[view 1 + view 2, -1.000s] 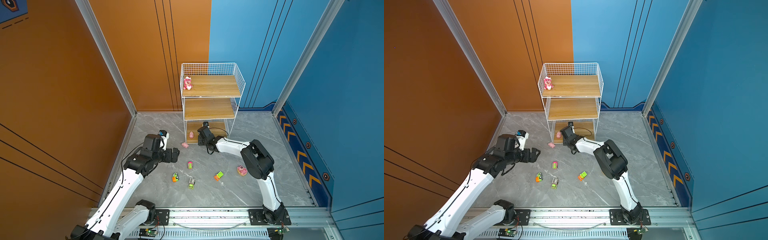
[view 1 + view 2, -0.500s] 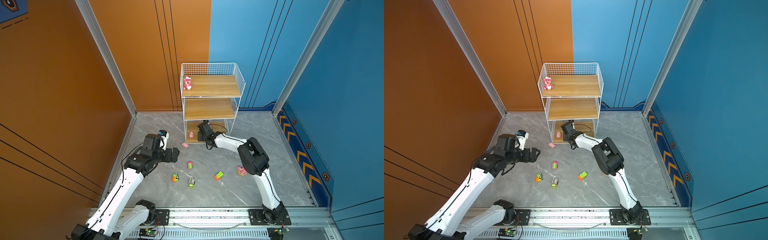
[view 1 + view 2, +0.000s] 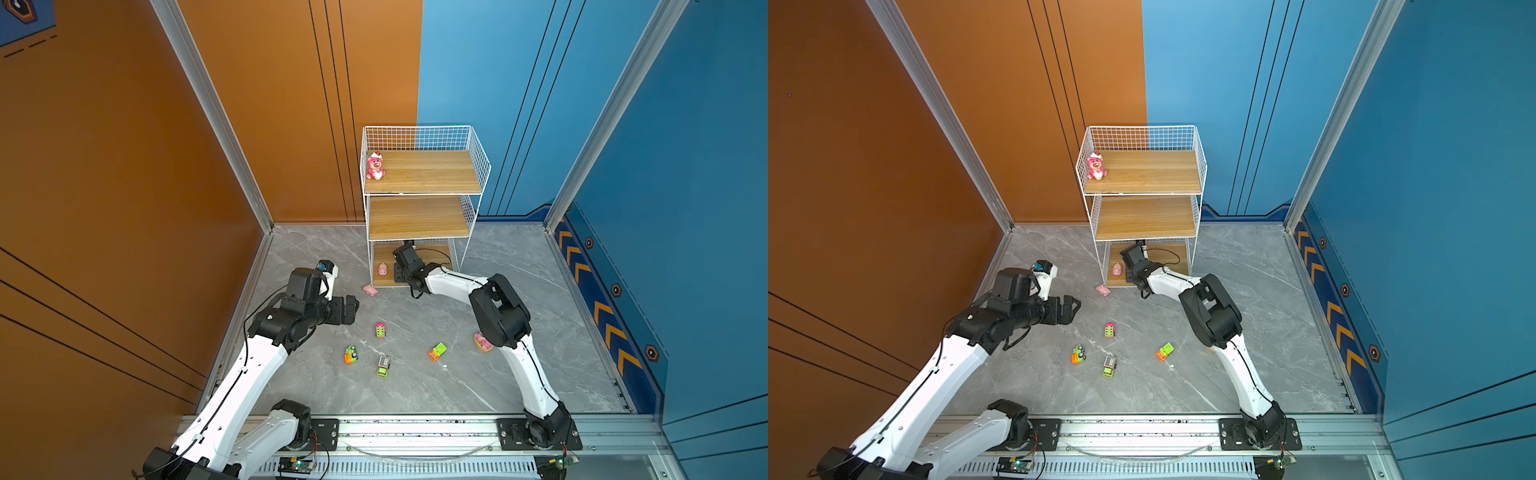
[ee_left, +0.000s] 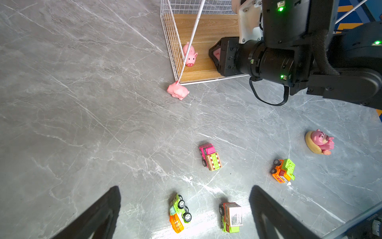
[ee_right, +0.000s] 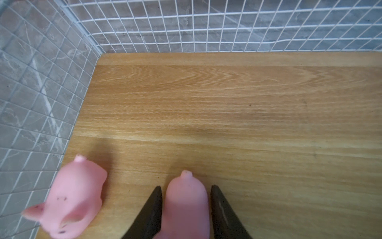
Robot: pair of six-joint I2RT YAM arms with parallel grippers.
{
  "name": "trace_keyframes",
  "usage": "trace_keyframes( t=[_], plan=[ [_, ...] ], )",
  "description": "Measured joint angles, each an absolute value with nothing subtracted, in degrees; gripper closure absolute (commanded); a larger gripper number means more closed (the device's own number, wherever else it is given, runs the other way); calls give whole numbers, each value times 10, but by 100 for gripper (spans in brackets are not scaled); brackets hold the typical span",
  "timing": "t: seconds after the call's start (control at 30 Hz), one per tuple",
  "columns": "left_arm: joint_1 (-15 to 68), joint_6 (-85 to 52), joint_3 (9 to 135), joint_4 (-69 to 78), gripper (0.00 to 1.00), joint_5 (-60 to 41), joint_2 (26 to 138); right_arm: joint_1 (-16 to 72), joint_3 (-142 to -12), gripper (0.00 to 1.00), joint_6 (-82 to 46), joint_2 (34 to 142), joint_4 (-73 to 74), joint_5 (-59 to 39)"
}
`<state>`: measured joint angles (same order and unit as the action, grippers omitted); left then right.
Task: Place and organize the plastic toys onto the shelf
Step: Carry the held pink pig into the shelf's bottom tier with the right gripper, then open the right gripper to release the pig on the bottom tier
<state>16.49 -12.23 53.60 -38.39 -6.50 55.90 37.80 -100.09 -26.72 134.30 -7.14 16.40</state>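
The shelf [image 3: 419, 172] stands at the back, with a pink bear [image 3: 375, 165] on its top board. My right gripper [image 5: 186, 190] reaches into the bottom tier. It is open, and a pale pink pig [image 5: 186, 207] rests on the board between its fingers with a thin gap on each side. A second pig [image 5: 72, 198] stands beside it near the mesh. A third pig [image 3: 370, 290] lies on the floor at the shelf's front corner. Several toy vehicles [image 4: 209, 156] sit on the floor. My left gripper [image 4: 185, 187] hovers open above them, holding nothing.
A pink bear on a tan round base [image 4: 319, 142] lies on the grey floor beside the right arm's elbow [image 3: 498, 316]. The shelf's mesh wall [image 5: 41, 93] closes the bottom tier on two sides. Orange and blue walls ring the floor.
The right arm has pushed further into the bottom tier and its jaws have parted off the pig. The left arm has not moved.
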Motion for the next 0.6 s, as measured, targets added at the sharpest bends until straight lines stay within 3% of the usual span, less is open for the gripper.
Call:
trace_keyframes(
  t=[0.27,0.6],
  plan=[
    [165,-122,536,-384,2,-65,559,379,-982,41,-267,1333,-63,167],
    [157,-122,536,-384,2,-64,559,398,-820,31,-268,1209,-10,168]
  ],
)
